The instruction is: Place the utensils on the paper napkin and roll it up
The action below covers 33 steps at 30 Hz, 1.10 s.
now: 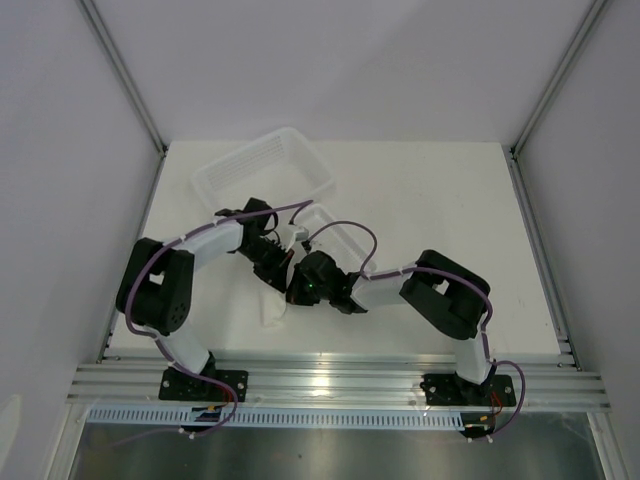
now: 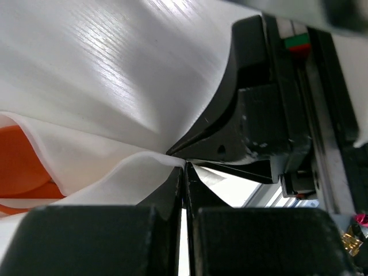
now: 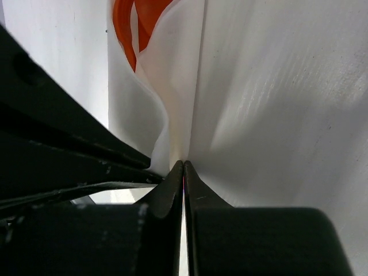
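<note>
White table (image 1: 440, 200) between plain white walls, with an aluminium rail along the near edge. Near the table's middle, the paper napkin (image 2: 121, 178), folded over the utensils (image 2: 20, 167); of these only an orange patch visible, at 9 o'clock in the left wrist view and at 12 o'clock in the right wrist view. Pinched on the napkin's edge from two sides: left gripper (image 2: 184, 172) with jaws pressed together on the paper, right gripper (image 3: 183, 172) the same, the tips almost meeting. Further out, a small tray (image 1: 335, 225) at 1 o'clock from the grippers and a large basket (image 1: 265, 165) at 12 o'clock. Judged as the rolling step, with the roll not yet finished. Next, probably: let go of the pinched edge with the right gripper, then the left, gently, to avoid tearing the thin paper.
</note>
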Each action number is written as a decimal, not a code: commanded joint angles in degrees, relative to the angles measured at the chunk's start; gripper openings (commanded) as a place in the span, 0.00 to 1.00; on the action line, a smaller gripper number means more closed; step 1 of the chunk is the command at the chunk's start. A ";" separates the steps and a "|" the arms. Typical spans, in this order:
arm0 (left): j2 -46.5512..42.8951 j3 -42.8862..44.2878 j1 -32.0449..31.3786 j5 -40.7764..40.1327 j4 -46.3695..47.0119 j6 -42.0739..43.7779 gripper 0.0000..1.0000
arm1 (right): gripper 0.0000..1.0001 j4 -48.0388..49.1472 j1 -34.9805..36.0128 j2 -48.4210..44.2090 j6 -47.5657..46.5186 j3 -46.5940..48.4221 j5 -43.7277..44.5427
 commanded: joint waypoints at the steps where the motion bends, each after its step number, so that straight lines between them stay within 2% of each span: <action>1: 1.45 1.40 -0.56 1.22 1.79 -1.15 0.01 | 0.00 1.71 1.23 -1.52 -2.83 0.91 1.03; 5: 1.36 0.62 -0.56 0.26 1.62 -0.80 0.01 | 0.00 -0.47 1.40 -2.92 -2.83 0.74 1.64; 9: 0.31 -0.62 -0.56 -0.71 2.50 -0.35 0.01 | 0.05 -3.20 1.23 -6.09 -3.44 -0.32 4.46; 13: 1.27 -0.35 -0.65 -0.98 2.41 -0.62 0.01 | 0.15 -6.71 1.14 -8.20 -4.06 -0.50 5.69; 16: 1.45 -0.09 -0.56 -1.15 2.32 -0.62 0.01 | 0.18 -7.69 1.31 -9.17 -4.15 -1.28 6.48; 21: 0.66 0.09 -0.56 -0.89 2.06 -0.36 0.01 | 0.22 -4.97 1.40 -11.89 -3.53 -6.19 7.45; 25: 0.83 0.61 -0.56 -0.01 1.62 -0.53 0.01 | 0.31 -2.69 1.84 -14.00 -5.11 -7.52 8.24; 33: 1.45 1.31 -0.65 0.69 1.62 -0.53 0.01 | 0.46 0.39 3.34 -10.84 -8.02 -4.19 6.66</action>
